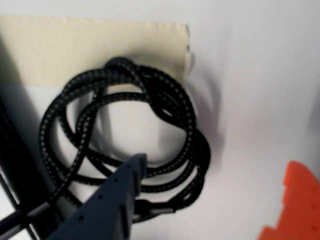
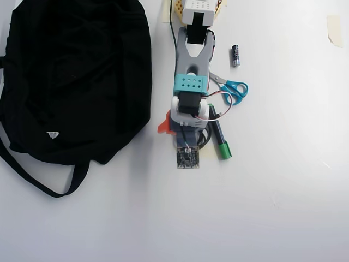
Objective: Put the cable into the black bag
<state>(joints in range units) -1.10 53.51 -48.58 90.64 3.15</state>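
The cable [image 1: 125,135] lies in a loose coil of braided black cord on the white table [image 1: 250,75], its upper loops resting over a strip of beige tape [image 1: 75,47]. The wrist view shows the whole coil; in the overhead view the arm [image 2: 191,82] hides nearly all of it, and only a dark sliver shows at the arm's edge on the picture's right, just beside a green-capped marker [image 2: 221,141].

In the wrist view a dark blue finger [image 1: 117,195] comes up from the bottom edge with its tip over the lower part of the coil, and an orange finger [image 1: 295,205] sits far off at the lower right, clear of the cord. The gripper [image 1: 215,165] is spread wide and grasps nothing; whether the blue tip touches the cord cannot be told.

The overhead view alone gives the surroundings. The arm reaches down the picture from its base at the top edge, its wrist bent over the coil. The black bag [image 2: 76,82] lies well to the left, its strap [image 2: 38,177] looping out below it. Blue-handled scissors [image 2: 232,87] and a small battery [image 2: 235,55] lie to the right of the arm in the picture.
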